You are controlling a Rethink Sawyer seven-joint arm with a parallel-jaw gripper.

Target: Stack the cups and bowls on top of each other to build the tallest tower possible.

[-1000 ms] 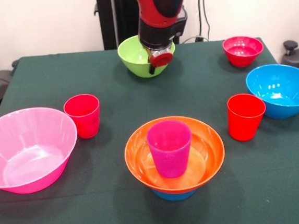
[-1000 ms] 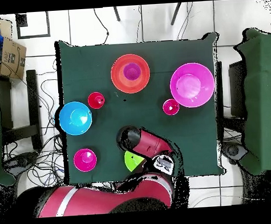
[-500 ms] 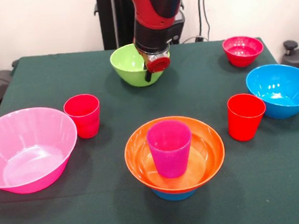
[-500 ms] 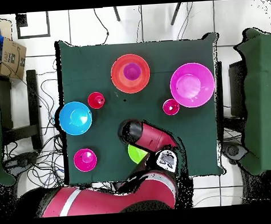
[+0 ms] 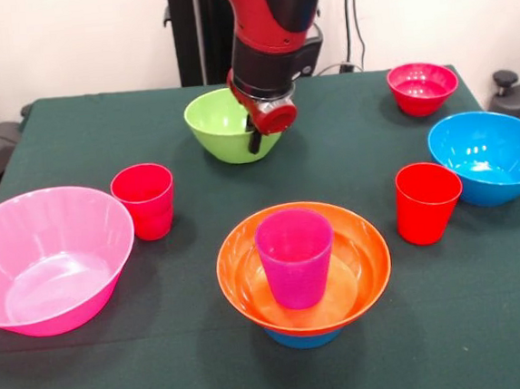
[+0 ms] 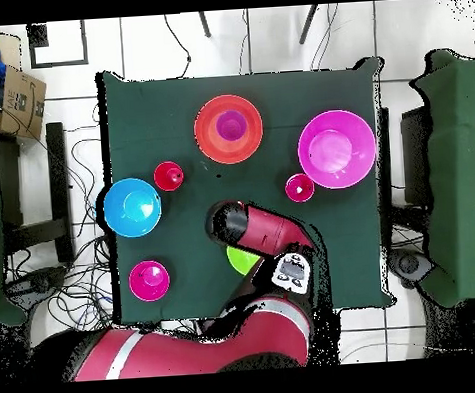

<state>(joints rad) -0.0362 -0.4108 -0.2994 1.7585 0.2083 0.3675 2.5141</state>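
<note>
My gripper is shut on the near rim of the lime green bowl at the table's far middle. One finger shows outside the bowl's wall. In the overhead view my arm covers the gripper and most of that bowl. The tower stands at the near middle: a purple cup upright in the orange bowl, on a small blue bowl that barely shows. It also shows in the overhead view. Two red cups stand upright either side.
A large pink bowl sits at the near left. A large blue bowl sits at the right, with a small red-magenta bowl behind it. A green cloth covers the table.
My gripper has moved left and toward the table's middle, and the lime green bowl has come with it.
</note>
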